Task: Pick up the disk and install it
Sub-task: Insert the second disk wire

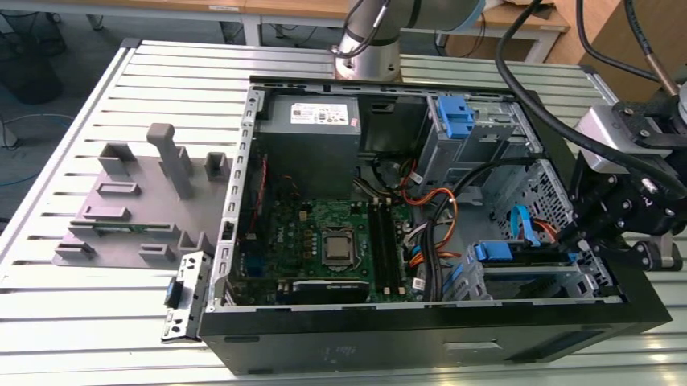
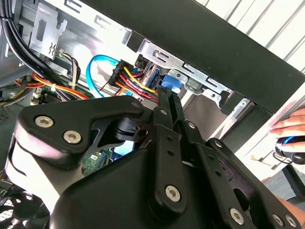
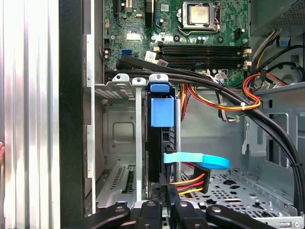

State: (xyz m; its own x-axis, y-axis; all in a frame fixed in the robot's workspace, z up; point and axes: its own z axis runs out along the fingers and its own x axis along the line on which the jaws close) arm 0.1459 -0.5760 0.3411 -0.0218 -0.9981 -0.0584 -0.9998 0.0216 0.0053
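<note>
Reaching down over the open computer case [image 1: 429,338], the gripper [image 3: 164,210] hung at the drive cage [image 3: 119,143]. Fingers [image 3: 167,200] drawn close together, apparently pinching the disk's [image 3: 159,143] end; disk stood edgewise in the cage directly ahead of the fingertips, cables [image 3: 190,183] alongside.

The bench [image 1: 64,322] is ribbed bare aluminium, brushed and pale with a soft sheen. The computer case [image 1: 429,338] has matt black painted outer walls, and inside, dull grey sheet-steel bays [image 3: 119,129]. The disk [image 3: 162,110] shows glossy blue plastic on its rail. The motherboard [image 3: 190,28] is green, with shiny metal on the socket. The claw [image 2: 164,102] is matt black metal with bright screw heads. The fixture [image 1: 129,209] on the left looks like matt grey plastic.
</note>
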